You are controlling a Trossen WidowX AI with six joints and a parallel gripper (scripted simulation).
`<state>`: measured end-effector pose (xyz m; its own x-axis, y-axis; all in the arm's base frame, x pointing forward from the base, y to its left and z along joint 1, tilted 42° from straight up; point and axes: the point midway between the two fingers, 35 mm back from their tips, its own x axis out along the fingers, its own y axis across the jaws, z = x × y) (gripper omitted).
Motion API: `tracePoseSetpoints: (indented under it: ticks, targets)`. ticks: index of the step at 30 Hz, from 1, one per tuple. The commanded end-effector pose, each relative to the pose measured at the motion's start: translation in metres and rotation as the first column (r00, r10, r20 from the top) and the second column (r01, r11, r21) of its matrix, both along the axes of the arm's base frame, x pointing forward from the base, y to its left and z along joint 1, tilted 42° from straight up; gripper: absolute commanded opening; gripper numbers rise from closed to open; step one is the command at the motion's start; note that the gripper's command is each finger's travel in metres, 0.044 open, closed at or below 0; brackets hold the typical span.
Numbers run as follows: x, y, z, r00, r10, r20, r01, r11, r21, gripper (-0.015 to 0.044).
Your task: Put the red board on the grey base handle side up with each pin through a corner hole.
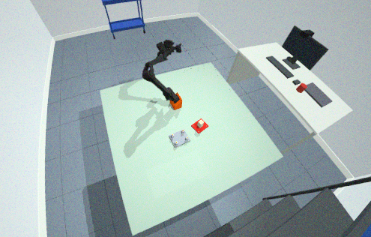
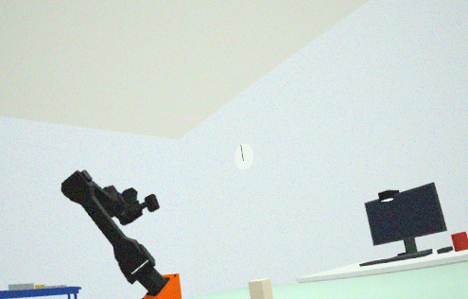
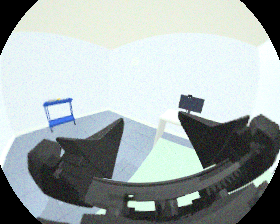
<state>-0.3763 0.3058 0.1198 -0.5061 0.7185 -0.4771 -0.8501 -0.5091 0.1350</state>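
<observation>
The gripper [image 1: 178, 48] [image 2: 144, 201] [image 3: 151, 116] is spread nearly to its full width, with both fingers apart and nothing held or touched. It hangs raised, well apart from the red board [image 1: 199, 130], which lies flat with its pale handle [image 1: 200, 123] [image 2: 260, 289] up. Between gripper and board, seen from the top, stands the arm's orange mount [image 1: 177, 104] [image 2: 174, 286], on the pale green table [image 1: 237, 150] [image 2: 394, 284] [image 3: 166, 160]. The grey base [image 1: 180, 139] is also well apart from the gripper, near the board but not touching it; its four posts point up, uncovered.

In the wrist view, a blue cart [image 1: 127, 24] [image 2: 40, 293] [image 3: 62, 121] shows beyond one finger, and a white desk [image 1: 260, 56] [image 2: 338, 272] [image 3: 167, 116] with a monitor [image 1: 305, 46] [image 2: 406, 215] [image 3: 191, 103] beyond the other. Small grey and yellow things lie on the cart's upper shelf. A red cup [image 1: 301, 88] [image 2: 460, 241] is on the desk, far from the gripper; its inside cannot be made out.
</observation>
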Motion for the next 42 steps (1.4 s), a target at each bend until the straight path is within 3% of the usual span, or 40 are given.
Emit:
tracePoseSetpoints:
  ticks: [1, 12, 21, 30, 42]
  targets:
    - [0.002, 0.002, 0.000, 1.000, -0.008, 0.000, 0.008, 1.000, -0.001, 0.0426]
    - [0.129, 0.093, -0.037, 0.919, -0.359, 0.163, 0.378, 0.921, -0.100, 0.0440]
    - [0.254, 0.122, -0.069, 0.746, -0.555, 0.367, 0.641, 0.749, -0.170, 0.0440]
    - [0.399, 0.114, -0.103, 0.498, -0.659, 0.564, 0.863, 0.440, -0.247, 0.0440]
    - [0.561, 0.034, -0.125, 0.173, -0.651, 0.739, 0.948, -0.095, -0.305, 0.0440]
